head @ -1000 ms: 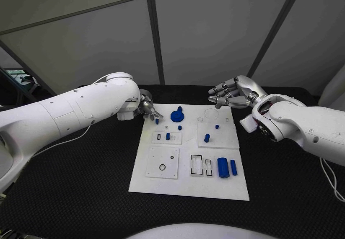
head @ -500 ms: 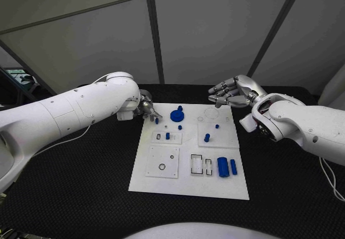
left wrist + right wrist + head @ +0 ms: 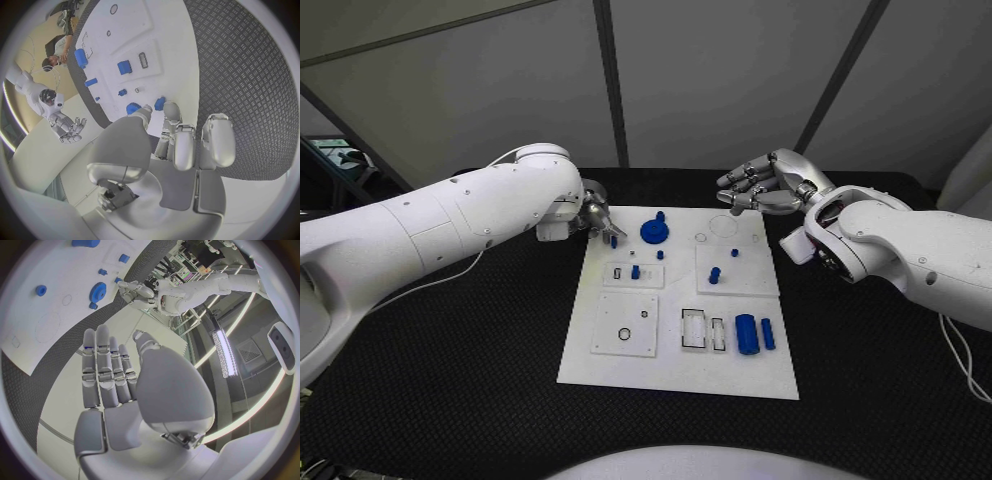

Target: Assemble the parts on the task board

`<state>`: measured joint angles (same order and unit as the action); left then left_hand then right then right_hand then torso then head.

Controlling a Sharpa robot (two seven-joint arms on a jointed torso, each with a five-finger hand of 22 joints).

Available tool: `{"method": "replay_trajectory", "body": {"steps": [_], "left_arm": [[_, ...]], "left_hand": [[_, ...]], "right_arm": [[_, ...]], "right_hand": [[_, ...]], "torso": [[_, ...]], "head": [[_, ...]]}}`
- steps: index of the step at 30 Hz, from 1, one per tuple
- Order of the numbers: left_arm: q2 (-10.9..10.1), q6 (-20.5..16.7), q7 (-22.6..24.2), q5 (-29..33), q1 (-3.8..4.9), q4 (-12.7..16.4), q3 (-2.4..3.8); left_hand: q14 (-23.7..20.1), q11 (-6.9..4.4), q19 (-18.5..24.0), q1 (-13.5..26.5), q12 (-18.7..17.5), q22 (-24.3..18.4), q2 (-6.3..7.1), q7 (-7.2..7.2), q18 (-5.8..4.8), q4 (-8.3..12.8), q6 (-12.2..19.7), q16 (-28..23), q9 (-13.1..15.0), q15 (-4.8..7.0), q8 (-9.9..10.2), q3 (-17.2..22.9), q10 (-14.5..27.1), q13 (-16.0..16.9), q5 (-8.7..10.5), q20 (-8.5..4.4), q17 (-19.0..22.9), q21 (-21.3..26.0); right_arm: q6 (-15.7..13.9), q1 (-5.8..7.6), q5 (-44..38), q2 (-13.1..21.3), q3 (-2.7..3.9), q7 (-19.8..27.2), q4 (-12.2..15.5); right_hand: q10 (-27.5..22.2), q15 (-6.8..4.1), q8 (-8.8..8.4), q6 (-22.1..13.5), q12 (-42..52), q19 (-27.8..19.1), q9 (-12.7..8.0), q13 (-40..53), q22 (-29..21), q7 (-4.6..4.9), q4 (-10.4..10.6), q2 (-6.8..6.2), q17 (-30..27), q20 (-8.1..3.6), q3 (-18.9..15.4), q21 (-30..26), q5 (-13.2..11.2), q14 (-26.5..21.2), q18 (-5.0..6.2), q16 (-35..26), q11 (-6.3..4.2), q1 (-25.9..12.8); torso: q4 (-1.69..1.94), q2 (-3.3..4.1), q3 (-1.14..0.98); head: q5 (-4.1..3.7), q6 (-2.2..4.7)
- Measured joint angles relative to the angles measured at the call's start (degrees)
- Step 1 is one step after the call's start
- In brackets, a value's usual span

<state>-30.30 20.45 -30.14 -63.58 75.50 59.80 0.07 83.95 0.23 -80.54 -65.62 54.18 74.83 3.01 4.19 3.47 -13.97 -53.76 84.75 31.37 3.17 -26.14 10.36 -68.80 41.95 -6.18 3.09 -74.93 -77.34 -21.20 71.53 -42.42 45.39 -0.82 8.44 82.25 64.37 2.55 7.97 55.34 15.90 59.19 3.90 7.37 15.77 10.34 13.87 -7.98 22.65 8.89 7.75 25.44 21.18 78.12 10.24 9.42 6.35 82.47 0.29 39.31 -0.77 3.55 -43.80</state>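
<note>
black textured table (image 3: pixel 444 380), filling the lower frame; white task board (image 3: pixel 678 372), centre of the head view, long side running up the frame; left hand (image 3: pixel 596 217), at the board's upper left corner, fingertips just above a small blue peg (image 3: pixel 615 241) at the board's edge; right hand (image 3: pixel 764 185), upper right of the board, raised off it, fingers spread, holding nothing; blue gear (image 3: pixel 655 233), upper middle of the board; blue cylinder (image 3: pixel 747 334) with a slimmer blue bar (image 3: pixel 767 333) just beside it, lower right of the board; small blue pegs (image 3: pixel 715 275) mid-board.
</note>
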Motion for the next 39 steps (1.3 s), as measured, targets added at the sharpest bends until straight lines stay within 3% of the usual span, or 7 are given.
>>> {"method": "replay_trajectory", "body": {"steps": [8, 12, 14, 18, 25, 29, 39], "left_arm": [[0.23, 0.06, 0.03, 0.05, 0.00, -0.02, 0.00], [0.24, 0.07, 0.06, 0.17, 0.00, -0.07, 0.00], [0.24, 0.08, 0.10, 0.30, 0.01, -0.10, 0.01], [0.23, 0.18, 0.14, 0.64, 0.04, -0.18, 0.02], [0.08, 0.42, 0.22, 1.20, 0.01, -0.17, 0.01], [-0.52, 0.31, 0.32, 1.47, -0.01, 0.37, 0.00], [-4.75, -2.35, 0.31, 3.42, -0.02, 6.83, 0.00]], "left_hand": [[0.00, 0.00, 0.00, -1.76, 0.00, 0.00, -1.16, 0.00, 0.00, 0.97, -0.41, 0.00, -0.12, 0.00, 0.00, 0.34, 0.00, -0.19, 0.00, 0.00, 0.00, 0.00], [0.17, -0.41, 0.02, -6.61, -0.36, 0.00, -3.22, -0.12, 0.00, 3.91, -0.28, 0.00, -0.27, 0.28, 0.00, 3.27, 0.41, -0.72, -0.44, -0.02, 0.00, 0.00], [0.02, -0.61, 0.22, -7.88, -0.91, 0.00, -3.46, -0.21, 0.00, 5.11, -0.19, 0.00, -0.39, 0.42, 0.23, 5.07, 0.62, -1.13, -0.44, -0.22, 0.00, 0.23], [0.01, -0.40, 0.22, -9.06, -1.67, 0.09, -3.04, -0.07, 0.01, 7.42, -0.05, 0.00, -0.60, 0.42, 0.75, 10.24, 0.82, -2.04, -0.21, -0.22, 0.00, 0.44], [0.01, -0.62, 0.21, -8.69, -2.52, 0.11, -1.89, -0.08, 0.01, 4.55, 0.34, 0.00, 0.93, 0.42, -0.85, 13.87, 0.57, -3.42, -0.44, -0.22, 0.00, 0.44], [0.01, -0.43, 0.21, -7.46, -2.53, 0.11, -0.66, -0.08, 0.00, 5.40, 0.34, 0.00, 1.56, 0.42, -1.46, 16.20, 0.37, -3.58, -0.44, -0.22, 0.00, 0.44], [0.01, -0.71, 0.21, -5.40, -2.53, 0.11, 0.87, -0.29, 0.00, 6.04, 0.55, 0.00, 3.03, 0.42, -2.72, 20.00, -0.37, -3.63, -0.44, -0.22, 0.00, 0.44]], "right_arm": [[0.01, 0.00, 0.00, -0.08, 0.00, -0.01, -0.01], [0.02, 0.00, 0.00, -0.10, 0.00, -0.02, -0.04], [0.02, 0.00, 0.00, -0.11, 0.00, -0.02, -0.05], [0.05, 0.00, 0.00, -0.12, 0.00, -0.03, -0.08], [0.11, 0.00, 0.00, -0.16, 0.00, -0.03, -0.14], [0.13, 0.00, 0.00, -0.16, 0.00, -0.03, -0.17], [0.15, 0.00, 0.00, -0.06, 0.00, -0.04, -0.31]], "right_hand": [[0.00, 0.00, 0.00, 0.00, 0.00, 0.00, 0.00, -0.07, -0.04, 0.00, 0.00, 0.01, 0.00, 0.00, 0.00, 0.00, 0.00, 0.00, 0.00, -0.14, 0.00, -0.01], [0.00, 0.00, 0.00, 0.00, 0.00, 0.00, 0.00, -0.08, -0.06, 0.00, 0.00, 0.31, 0.00, 0.00, 0.00, 0.00, -0.01, 0.00, -0.01, -0.25, 0.00, -0.31], [0.00, 0.00, 0.00, 0.00, 0.00, 0.00, 0.00, -0.08, -0.06, 0.00, 0.00, 0.31, 0.00, 0.00, 0.00, 0.00, -0.01, 0.00, -0.01, -0.25, 0.00, -0.31], [0.00, 0.00, 0.00, 0.00, 0.00, 0.00, 0.00, -0.08, -0.06, 0.00, 0.00, 0.31, 0.00, 0.00, 0.00, 0.00, -0.01, 0.00, 0.00, -0.25, 0.00, -0.30], [0.00, 0.00, 0.00, 0.00, 0.00, 0.00, 0.00, -0.07, -0.06, 0.00, 0.00, 0.30, 0.00, 0.00, 0.00, -0.23, -0.01, 0.00, 0.00, -0.24, 0.00, -0.30], [0.00, 0.00, 0.00, 0.00, 0.00, 0.00, 0.00, -0.07, -0.06, 0.00, 0.00, 0.30, 0.00, 0.00, 0.00, -0.23, -0.01, 0.00, -0.01, -0.25, 0.00, -0.30], [0.00, 0.00, 0.00, 0.00, 0.00, 0.00, 0.00, -0.11, -0.07, 0.00, 0.00, 0.30, 0.00, 0.00, 0.00, -0.22, -0.02, 0.00, 0.00, -0.24, 0.00, -0.30]], "torso": [[0.02, 0.00, 0.01], [0.03, 0.00, 0.02], [0.04, -0.01, 0.02], [0.04, -0.01, 0.03], [0.04, -0.04, 0.03], [0.05, -0.08, 0.03], [0.18, -0.14, 0.00]], "head": [[-0.09, -0.07], [-0.09, -0.09], [-0.09, -0.12], [-0.10, -0.17], [-0.11, -0.14], [-0.05, -0.08], [-0.13, -0.12]]}}
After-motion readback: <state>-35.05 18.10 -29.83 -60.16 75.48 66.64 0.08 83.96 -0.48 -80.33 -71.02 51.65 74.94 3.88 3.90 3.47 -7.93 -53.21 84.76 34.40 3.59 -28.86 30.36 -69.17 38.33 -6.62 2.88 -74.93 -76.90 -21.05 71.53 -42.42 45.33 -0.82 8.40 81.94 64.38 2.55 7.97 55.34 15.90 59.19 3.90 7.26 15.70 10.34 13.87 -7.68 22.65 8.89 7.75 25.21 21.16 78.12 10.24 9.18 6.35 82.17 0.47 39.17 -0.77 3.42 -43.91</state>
